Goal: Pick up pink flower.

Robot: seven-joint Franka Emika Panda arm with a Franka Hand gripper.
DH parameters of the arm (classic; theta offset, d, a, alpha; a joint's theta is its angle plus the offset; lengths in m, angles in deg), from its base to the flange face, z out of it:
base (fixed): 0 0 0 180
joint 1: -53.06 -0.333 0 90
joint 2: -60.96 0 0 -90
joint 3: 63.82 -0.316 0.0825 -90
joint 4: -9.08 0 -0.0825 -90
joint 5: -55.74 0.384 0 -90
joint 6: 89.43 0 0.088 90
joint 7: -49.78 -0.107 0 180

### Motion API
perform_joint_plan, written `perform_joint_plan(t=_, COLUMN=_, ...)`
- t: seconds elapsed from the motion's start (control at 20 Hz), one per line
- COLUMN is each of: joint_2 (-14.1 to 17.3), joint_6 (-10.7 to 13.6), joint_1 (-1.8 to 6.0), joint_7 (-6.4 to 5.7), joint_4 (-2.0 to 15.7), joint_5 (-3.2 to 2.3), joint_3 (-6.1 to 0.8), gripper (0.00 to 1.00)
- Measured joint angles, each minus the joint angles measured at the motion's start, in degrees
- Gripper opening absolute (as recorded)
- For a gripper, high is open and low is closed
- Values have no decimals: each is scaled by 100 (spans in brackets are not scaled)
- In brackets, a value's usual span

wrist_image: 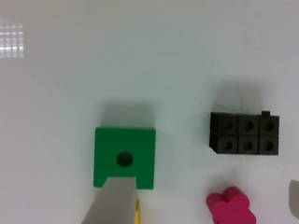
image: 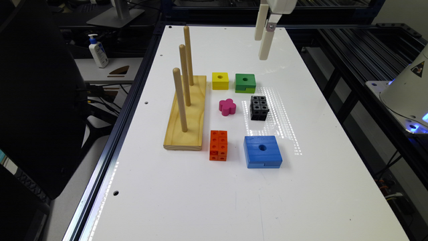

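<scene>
The pink flower (image: 227, 106) sits flat on the white counter (image: 207, 201), not held, roughly in the middle of a loose cluster of blocks. Taking the flower as the landmark: the wooden peg board (image: 186, 113) with its three upright pegs lies just beside it toward the exterior view's left, with a narrow strip of bare counter between them. The yellow cube (image: 220, 80) is near it on the far side, and the green block (image: 245, 83) stands farther off on that same far side, toward the exterior view's right. The black block (image: 259, 107) is near the flower toward the exterior view's right, with a clear gap between. The orange block (image: 218, 145) lies on the near side of the flower, and the blue block (image: 262, 151) is on the near side too, further toward the exterior view's right. Nothing touches the flower; there is bare counter all around it, tightest toward the peg board.

The tool (image: 264, 38) hangs above the counter well beyond the flower, roughly over the green block. Its two pale fingers (image: 266, 45) stand apart with nothing between them, so it is open. In the wrist view the green block (wrist_image: 124, 157) and black block (wrist_image: 245, 134) lie below the camera, and the flower (wrist_image: 231, 207) shows at the picture's edge, partly cut off
</scene>
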Motion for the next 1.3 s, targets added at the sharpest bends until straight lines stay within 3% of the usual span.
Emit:
perform_joint_plan(t=0.25, joint_2=264, joint_6=0, joint_1=-2, joint_7=-8, joint_4=260, joint_5=4, joint_3=-49, gripper=100)
perform_joint_plan(t=0.45, joint_2=362, joint_6=0, joint_1=-3, joint_7=-31, joint_4=348, joint_5=18, joint_3=-113, gripper=100)
perform_joint_plan(t=0.8, joint_2=366, joint_6=0, joint_1=-7, joint_7=-295, joint_4=363, joint_5=33, joint_3=-411, gripper=100)
perform_joint_plan(t=0.9, joint_2=366, joint_6=0, joint_1=-6, joint_7=-343, joint_4=365, joint_5=33, joint_3=-462, gripper=100)
perform_joint_plan(t=1.3, joint_2=404, joint_6=0, joint_1=3, joint_7=-352, joint_4=397, joint_5=33, joint_3=-472, gripper=100)
